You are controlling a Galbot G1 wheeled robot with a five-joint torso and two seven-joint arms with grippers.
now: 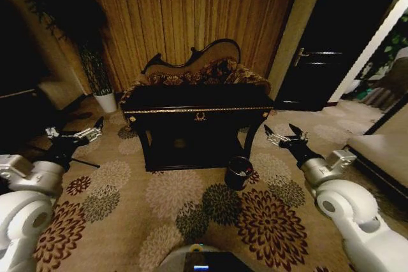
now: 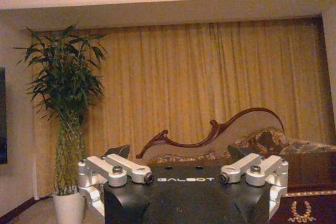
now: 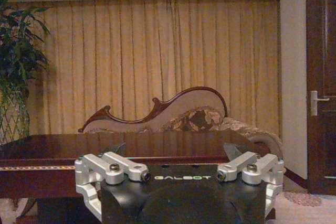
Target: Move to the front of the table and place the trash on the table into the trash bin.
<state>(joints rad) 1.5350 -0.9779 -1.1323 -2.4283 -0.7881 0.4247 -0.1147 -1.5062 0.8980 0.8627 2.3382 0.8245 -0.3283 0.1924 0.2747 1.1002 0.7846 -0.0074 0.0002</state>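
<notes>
We see the table (image 1: 197, 107) at twelve o'clock, the trash bin (image 1: 238, 173) by its right leg. Left gripper (image 1: 75, 134) and right gripper (image 1: 285, 135) are spread wide, holding nothing.

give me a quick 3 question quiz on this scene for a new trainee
1. True or false: the trash bin stands on the carpet by the table's front right leg.
2. Multiple choice: what stands directly behind the table? A) a sofa B) a fridge C) a bookshelf
3. Fill in: both the left gripper and the right gripper are held out in front with fingers ____.

Key
1. True.
2. A. The potted plant is off to the left, not behind.
3. Open; neither holds anything.
</notes>
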